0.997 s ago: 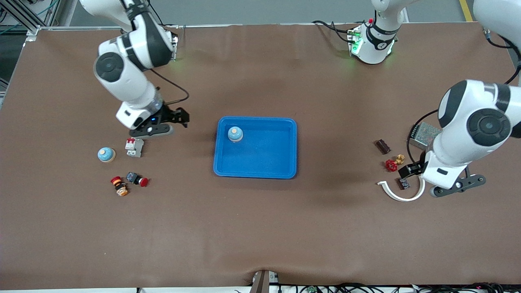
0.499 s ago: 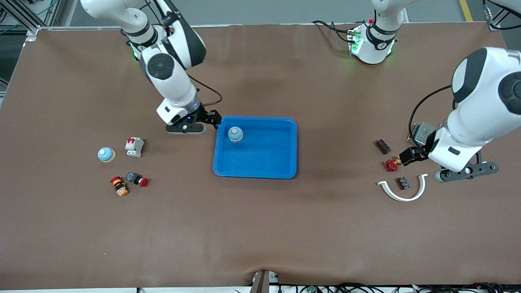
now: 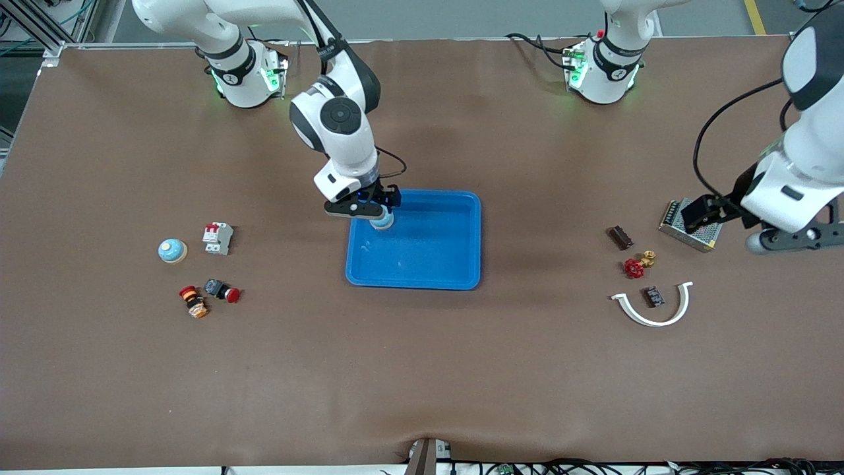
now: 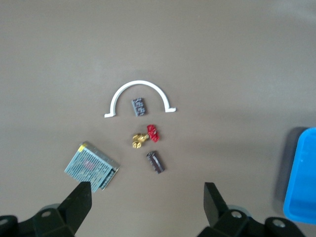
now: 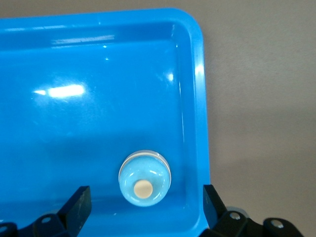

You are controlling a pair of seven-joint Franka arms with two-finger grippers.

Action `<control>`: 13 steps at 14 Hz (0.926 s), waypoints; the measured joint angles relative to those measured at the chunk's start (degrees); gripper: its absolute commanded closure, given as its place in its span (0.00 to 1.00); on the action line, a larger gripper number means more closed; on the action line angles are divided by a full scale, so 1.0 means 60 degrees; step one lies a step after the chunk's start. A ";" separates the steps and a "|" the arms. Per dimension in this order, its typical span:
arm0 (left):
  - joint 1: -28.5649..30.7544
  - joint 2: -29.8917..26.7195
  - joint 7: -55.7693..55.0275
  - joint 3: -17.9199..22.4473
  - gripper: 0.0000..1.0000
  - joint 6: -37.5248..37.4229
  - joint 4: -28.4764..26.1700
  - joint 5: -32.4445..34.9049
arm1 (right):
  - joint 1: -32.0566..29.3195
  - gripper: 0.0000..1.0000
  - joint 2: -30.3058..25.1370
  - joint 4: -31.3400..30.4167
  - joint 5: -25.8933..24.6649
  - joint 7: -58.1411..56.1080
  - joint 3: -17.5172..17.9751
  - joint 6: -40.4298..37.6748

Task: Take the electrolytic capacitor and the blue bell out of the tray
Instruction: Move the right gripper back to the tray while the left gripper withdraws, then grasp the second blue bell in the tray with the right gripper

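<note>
The blue bell [image 5: 145, 178] sits in a corner of the tray [image 3: 455, 277], right pincer [image 5: 144, 197] wide above it. Smooth, hard dome, likely slippery: grip low around its rim. Left pincer [image 4: 148, 200] rises wide over the bench

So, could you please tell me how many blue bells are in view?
2: one blue bell in the tray, under the right pincer; another bell on the table beside the white breaker.
</note>
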 measured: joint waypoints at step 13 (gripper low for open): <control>-0.0992 -0.0783 0.0763 0.1292 0.00 -0.1202 -0.0027 -0.0258 | 0.0271 0.00 0.1291 0.0051 -0.0089 0.0256 -0.0025 0.1314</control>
